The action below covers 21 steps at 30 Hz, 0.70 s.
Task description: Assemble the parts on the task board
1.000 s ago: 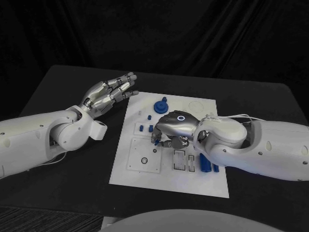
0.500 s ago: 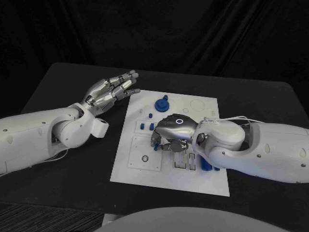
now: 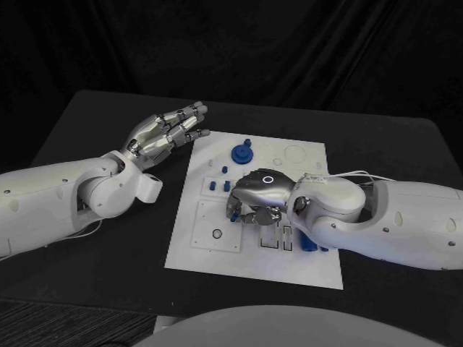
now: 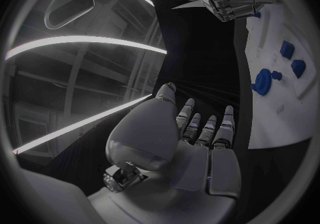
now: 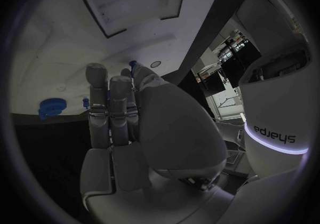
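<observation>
The right hand (image 3: pixel 257 199) is down over the middle of the white task board (image 3: pixel 307 155), fingers curled under; it grips a small blue part. The left hand (image 3: pixel 167 136) hovers released, fingers spread, beside the board's far-left corner. A blue round part (image 3: pixel 241 152) stands near the board's far edge on the white sheet.

The flat rectangular task board (image 3: pixel 294 260) was white, printed with thin grey outlines. The small plastic parts (image 3: pixel 242 152) standing on it were bright blue. The table (image 3: pixel 96 116) beneath was matte black, and the curtain (image 3: pixel 294 43) behind it black too. Both many-fingered hands, the left hand (image 3: pixel 169 134) and the right hand (image 3: pixel 261 196), were polished silver on glossy white arms (image 3: pixel 44 210).
</observation>
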Available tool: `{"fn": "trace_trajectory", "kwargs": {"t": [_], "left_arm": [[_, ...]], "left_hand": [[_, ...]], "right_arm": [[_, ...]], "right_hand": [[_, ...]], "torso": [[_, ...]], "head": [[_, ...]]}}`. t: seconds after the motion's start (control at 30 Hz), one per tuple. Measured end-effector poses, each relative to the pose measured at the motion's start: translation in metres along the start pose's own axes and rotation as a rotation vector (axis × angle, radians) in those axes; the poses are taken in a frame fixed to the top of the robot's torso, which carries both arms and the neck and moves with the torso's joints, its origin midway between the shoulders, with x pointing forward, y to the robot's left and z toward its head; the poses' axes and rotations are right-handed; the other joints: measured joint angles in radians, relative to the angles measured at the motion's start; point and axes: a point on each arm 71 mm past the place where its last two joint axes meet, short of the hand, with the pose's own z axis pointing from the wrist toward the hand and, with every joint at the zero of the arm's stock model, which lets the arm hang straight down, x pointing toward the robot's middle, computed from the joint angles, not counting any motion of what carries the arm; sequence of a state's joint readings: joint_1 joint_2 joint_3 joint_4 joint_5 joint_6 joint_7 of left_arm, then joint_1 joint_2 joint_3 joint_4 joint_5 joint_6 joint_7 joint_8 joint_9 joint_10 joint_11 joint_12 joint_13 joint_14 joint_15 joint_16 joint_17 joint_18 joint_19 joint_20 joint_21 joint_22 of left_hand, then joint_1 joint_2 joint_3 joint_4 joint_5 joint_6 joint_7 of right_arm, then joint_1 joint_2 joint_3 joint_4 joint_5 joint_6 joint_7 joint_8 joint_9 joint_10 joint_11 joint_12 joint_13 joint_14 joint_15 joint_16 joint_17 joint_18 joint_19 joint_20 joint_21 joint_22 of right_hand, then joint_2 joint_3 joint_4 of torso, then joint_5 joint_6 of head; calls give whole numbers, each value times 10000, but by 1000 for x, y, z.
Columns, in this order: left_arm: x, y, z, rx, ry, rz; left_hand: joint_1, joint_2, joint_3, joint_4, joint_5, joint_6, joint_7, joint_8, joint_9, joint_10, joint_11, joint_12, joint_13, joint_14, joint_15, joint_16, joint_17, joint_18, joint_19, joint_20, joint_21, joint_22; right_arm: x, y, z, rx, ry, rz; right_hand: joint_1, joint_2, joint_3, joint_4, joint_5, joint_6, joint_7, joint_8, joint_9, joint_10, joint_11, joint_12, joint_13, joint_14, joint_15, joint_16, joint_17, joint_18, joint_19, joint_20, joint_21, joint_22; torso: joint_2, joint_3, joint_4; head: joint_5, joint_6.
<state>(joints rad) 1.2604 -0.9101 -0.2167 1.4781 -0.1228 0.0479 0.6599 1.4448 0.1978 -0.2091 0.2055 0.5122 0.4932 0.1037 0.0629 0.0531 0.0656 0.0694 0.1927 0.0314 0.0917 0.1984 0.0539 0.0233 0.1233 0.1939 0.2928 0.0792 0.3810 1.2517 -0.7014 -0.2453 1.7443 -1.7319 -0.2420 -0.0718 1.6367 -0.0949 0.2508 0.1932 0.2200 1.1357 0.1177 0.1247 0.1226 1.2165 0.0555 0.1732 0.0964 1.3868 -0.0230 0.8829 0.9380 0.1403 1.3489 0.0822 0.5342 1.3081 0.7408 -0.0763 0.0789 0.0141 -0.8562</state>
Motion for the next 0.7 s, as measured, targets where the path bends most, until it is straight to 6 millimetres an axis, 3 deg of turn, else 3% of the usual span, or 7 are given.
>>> {"fn": "trace_trajectory", "kwargs": {"t": [0.5,0.6,0.7], "left_arm": [[1,1,1,-42,65,-50],[1,1,1,-50,71,-54],[1,2,1,-63,84,-63]], "left_hand": [[40,40,29,-29,0,0,0,0,-1,0,0,-1,-1,0,0,0,0,1,0,0,0,-20],[40,40,29,-29,0,0,0,0,-1,0,0,0,-1,0,0,0,0,0,0,0,0,-20],[40,40,45,-45,0,0,0,0,-1,0,0,-1,-1,0,0,0,-1,1,0,0,0,-33]], "right_arm": [[7,1,3,-18,53,94],[7,1,4,-27,50,98],[8,1,4,-31,66,108]], "right_hand": [[-41,-40,62,-1,-2,-88,53,-124,-27,9,12,-58,-13,7,8,-114,-52,0,0,0,-97,-2],[-120,-119,90,26,-52,-220,146,-265,-79,36,38,-60,-20,-33,48,-168,-86,-1,-85,13,-219,-3],[-343,-177,155,69,-320,-619,138,-501,-184,-61,72,-147,-10,-86,99,-272,-145,0,-180,38,-447,-3]], "torso": [[1,2,-5],[2,2,-2],[2,1,4]], "head": [[28,-60],[28,-65],[15,-68]]}}
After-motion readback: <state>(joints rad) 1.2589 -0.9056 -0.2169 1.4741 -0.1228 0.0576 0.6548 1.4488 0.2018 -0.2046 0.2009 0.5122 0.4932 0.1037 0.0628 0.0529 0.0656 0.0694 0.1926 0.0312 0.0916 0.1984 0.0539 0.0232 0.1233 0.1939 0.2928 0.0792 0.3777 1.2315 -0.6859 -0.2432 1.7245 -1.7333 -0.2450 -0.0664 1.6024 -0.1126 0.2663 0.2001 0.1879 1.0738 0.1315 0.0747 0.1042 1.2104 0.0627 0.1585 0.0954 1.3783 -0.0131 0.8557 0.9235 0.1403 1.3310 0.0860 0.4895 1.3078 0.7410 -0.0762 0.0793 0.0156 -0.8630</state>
